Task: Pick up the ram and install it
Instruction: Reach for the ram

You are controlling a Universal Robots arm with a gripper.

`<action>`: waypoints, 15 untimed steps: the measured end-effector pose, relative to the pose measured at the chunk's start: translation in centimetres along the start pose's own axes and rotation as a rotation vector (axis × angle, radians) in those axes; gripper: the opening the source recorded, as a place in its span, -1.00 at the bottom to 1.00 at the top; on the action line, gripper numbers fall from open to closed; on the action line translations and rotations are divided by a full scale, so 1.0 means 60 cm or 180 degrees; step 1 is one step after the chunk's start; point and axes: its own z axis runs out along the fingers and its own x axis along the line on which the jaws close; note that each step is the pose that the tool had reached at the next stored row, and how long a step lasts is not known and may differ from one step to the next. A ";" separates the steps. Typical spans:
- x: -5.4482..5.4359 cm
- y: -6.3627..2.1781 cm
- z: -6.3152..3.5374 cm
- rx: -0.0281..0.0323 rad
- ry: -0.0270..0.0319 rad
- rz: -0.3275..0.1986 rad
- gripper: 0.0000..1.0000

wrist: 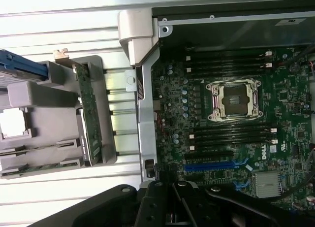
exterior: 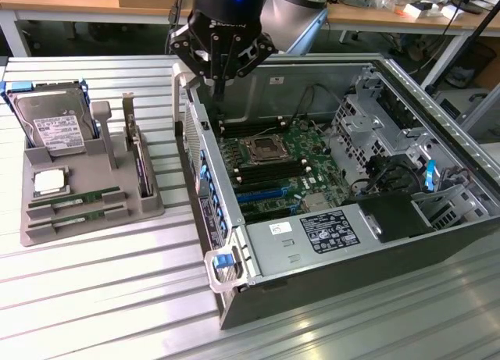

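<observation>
Hanging in the upper middle of the exterior view, the black gripper (exterior: pixel 221 88) is pressing its fingers together, and nothing is showing between them. It is hovering over the far left corner of the open grey metal computer case (exterior: pixel 312 75), above the green motherboard (exterior: pixel 273 165). One long, thin green ram stick (exterior: pixel 78 197) is standing on its long edge in the grey plastic tray (exterior: pixel 47 231) on the ribbed metal bench (exterior: pixel 117 297), at the left middle of the frame, well apart from the gripper. A second stick (exterior: pixel 74 216) is standing just beside it.
</observation>
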 end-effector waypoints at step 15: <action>0.006 0.000 0.000 0.0000 0.0000 0.0000 -0.80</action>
